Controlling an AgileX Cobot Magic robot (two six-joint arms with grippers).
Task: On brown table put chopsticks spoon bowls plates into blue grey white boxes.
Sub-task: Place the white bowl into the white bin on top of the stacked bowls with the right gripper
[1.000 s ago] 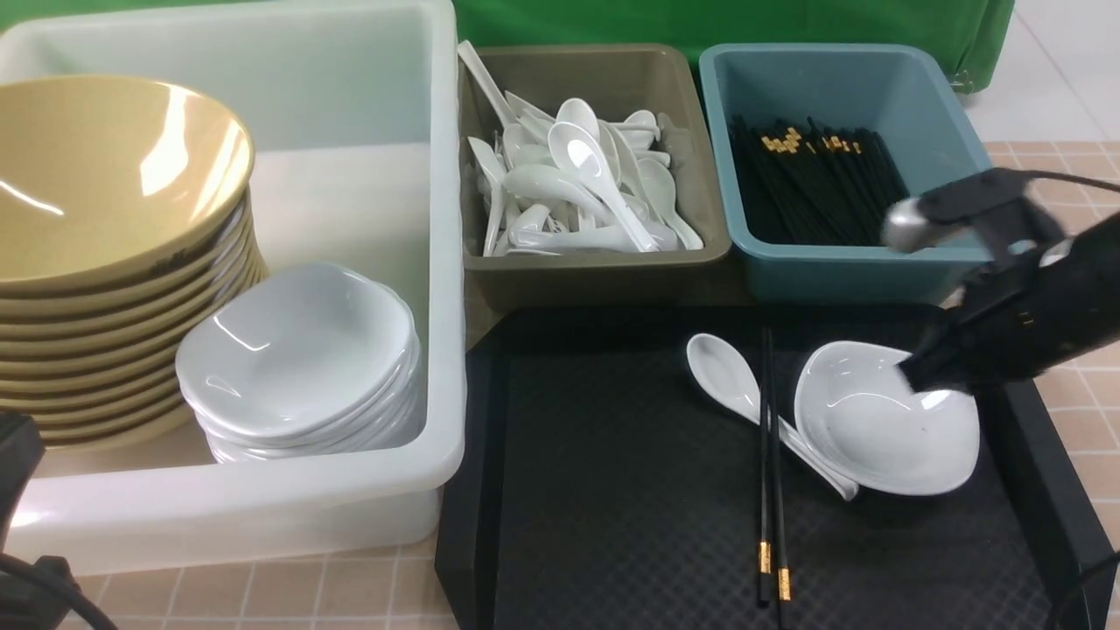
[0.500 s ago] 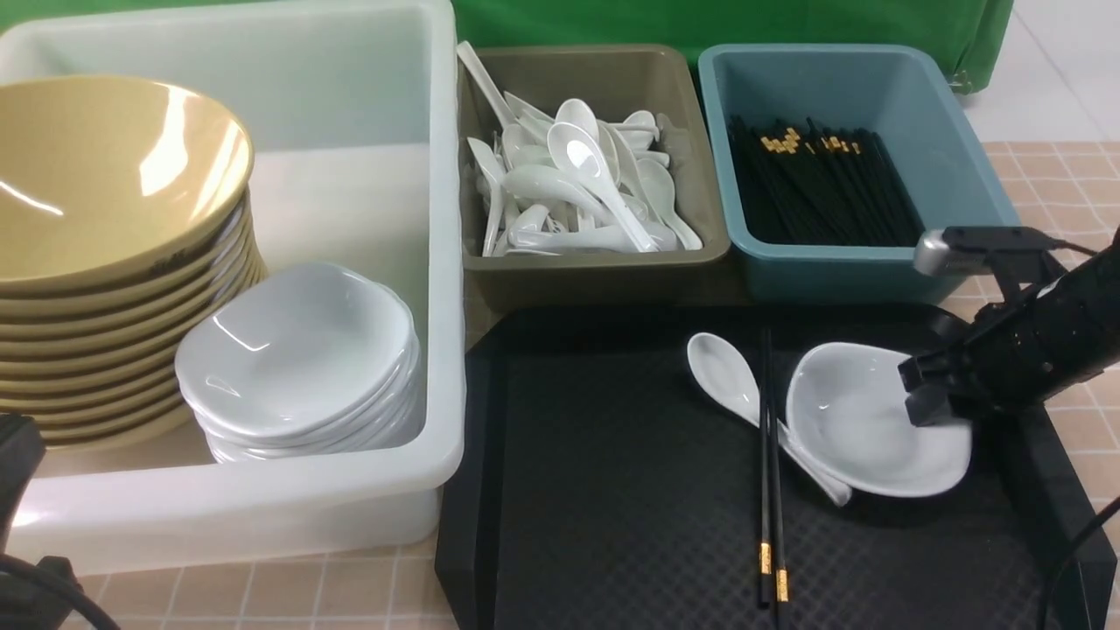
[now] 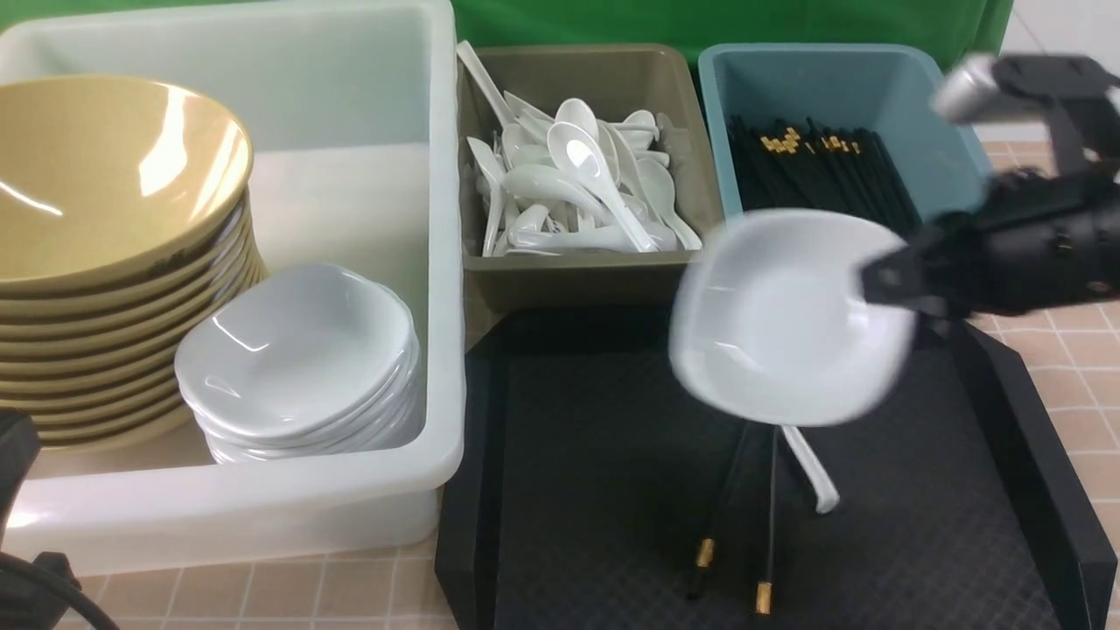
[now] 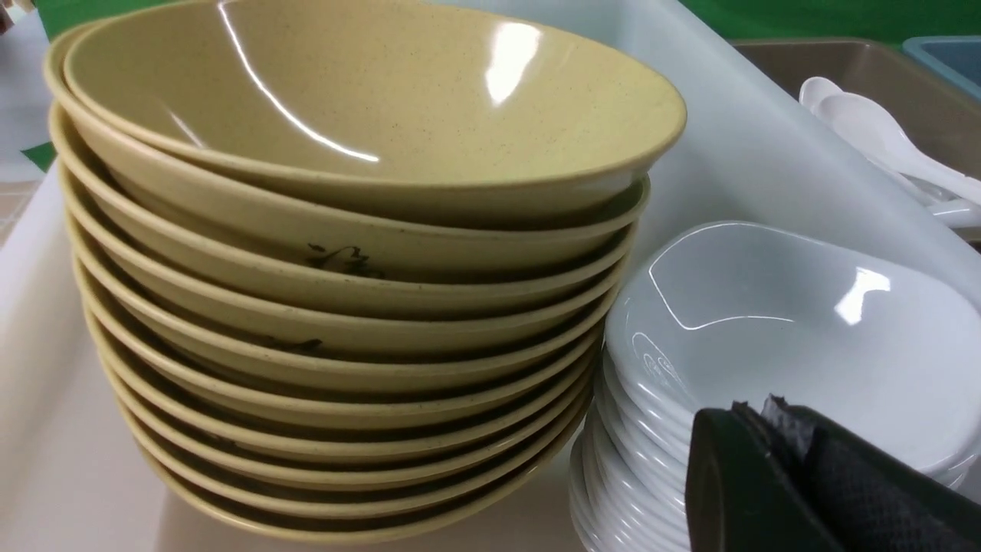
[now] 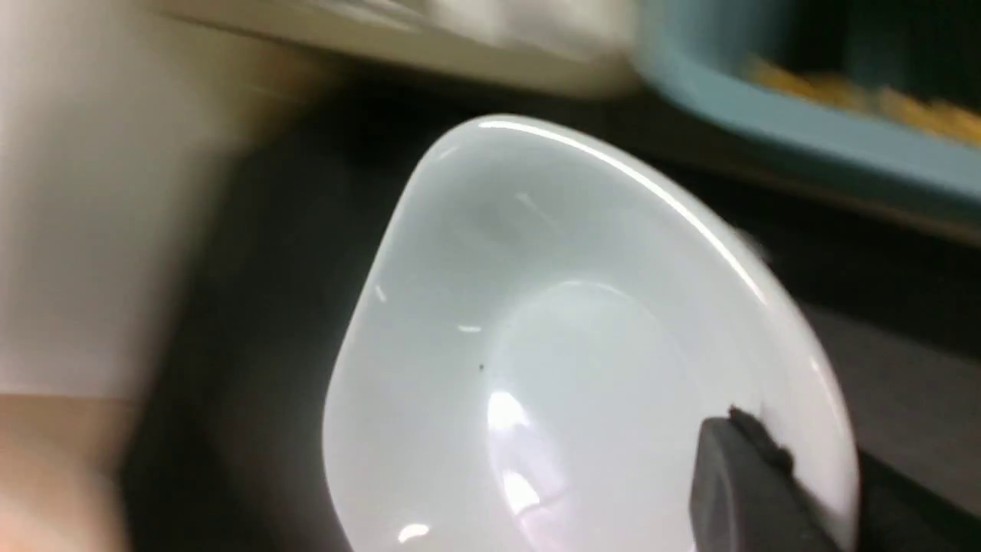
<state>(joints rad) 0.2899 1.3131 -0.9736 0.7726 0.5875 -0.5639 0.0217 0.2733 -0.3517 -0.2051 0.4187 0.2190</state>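
My right gripper [image 3: 884, 282] is shut on the rim of a white bowl [image 3: 787, 319] and holds it in the air above the black tray [image 3: 595, 437]. The bowl fills the right wrist view [image 5: 552, 345], one finger [image 5: 747, 483] inside its rim. A white spoon [image 3: 809, 472] and black chopsticks [image 3: 744, 516] lie on the tray beneath it. The white box [image 3: 350, 114] holds stacked tan bowls [image 3: 114, 201] and white bowls [image 3: 297, 350]. My left gripper [image 4: 766, 414] is shut and empty beside the white stack [image 4: 797, 337].
The grey box [image 3: 595, 271] holds several white spoons [image 3: 569, 192]. The blue box [image 3: 840, 79] holds black chopsticks [image 3: 814, 175]. The tan bowl stack [image 4: 345, 230] stands tall at the white box's left end. The tiled table [image 3: 1076, 367] shows to the tray's right.
My right gripper closed on the white bowl's rim and lifted it off the tray, up and to the left. The chopsticks on the tray splayed apart.
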